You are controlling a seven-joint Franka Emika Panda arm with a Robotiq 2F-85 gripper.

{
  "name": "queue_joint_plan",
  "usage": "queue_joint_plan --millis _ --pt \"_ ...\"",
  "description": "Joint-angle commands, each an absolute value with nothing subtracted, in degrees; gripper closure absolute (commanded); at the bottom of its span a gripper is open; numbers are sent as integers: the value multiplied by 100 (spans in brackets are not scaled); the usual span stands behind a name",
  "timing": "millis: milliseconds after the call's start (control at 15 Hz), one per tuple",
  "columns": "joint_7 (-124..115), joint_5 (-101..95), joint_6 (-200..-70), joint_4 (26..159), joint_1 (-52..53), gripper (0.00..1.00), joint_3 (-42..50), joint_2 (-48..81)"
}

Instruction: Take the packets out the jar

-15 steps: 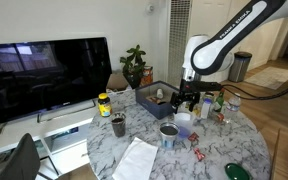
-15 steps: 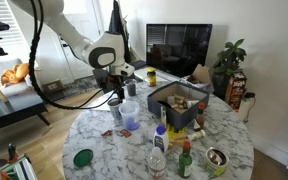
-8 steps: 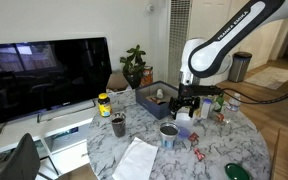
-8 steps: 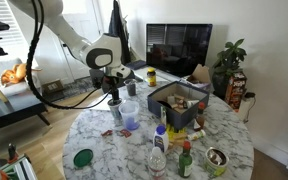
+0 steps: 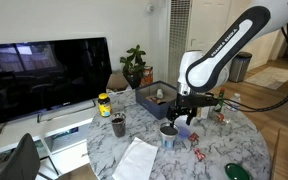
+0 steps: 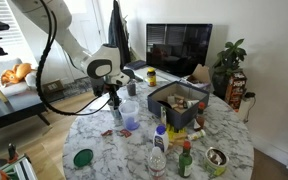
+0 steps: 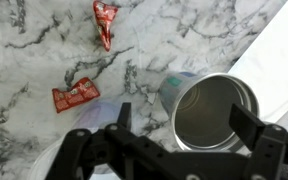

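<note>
My gripper [image 7: 184,122] is open and empty. In the wrist view its right finger is over the open mouth of a grey metal tin [image 7: 216,108], its left finger outside the rim. A pale lavender blur at the lower left, partly behind my gripper, seems to be the jar [image 7: 84,118]. Two red packets lie on the marble beside it, one near [image 7: 76,95] and one farther [image 7: 104,22]. No packet shows inside any container. In both exterior views the gripper [image 5: 181,112] [image 6: 114,100] hangs low over the table, with the translucent jar [image 6: 130,108] next to it.
A white napkin [image 7: 284,50] [image 5: 136,158] lies beside the tin. A dark bin of items [image 6: 179,100], bottles [image 6: 159,145], a green lid [image 6: 82,157], a dark cup [image 5: 118,125] and a television [image 5: 44,72] are around. The round marble table [image 5: 224,145] ends close by.
My gripper has come down and shifted sideways toward the grey tin, and the arm now leans lower over the table. The objects on the table have not moved.
</note>
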State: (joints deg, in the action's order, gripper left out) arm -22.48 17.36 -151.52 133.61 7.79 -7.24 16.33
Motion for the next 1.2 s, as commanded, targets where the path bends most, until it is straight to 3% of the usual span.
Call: queue_joint_plan --millis 0,67,133,200,800,867,1133 --pt "-2350 1809 -15557 13279 867 0 -695 1973" --pt "-2377 1799 -15639 13270 881 0 -686 2029" --pt "-2388 1797 -15686 13268 889 9 -686 2073" --pt "-2407 1790 -15723 13265 898 26 -680 2113" --pt "-2615 1836 -15486 13256 929 94 -697 2066" --pt "-2626 1828 -15474 13256 932 99 -694 2045" --pt "-2576 1856 -15438 13244 900 99 -723 1899"
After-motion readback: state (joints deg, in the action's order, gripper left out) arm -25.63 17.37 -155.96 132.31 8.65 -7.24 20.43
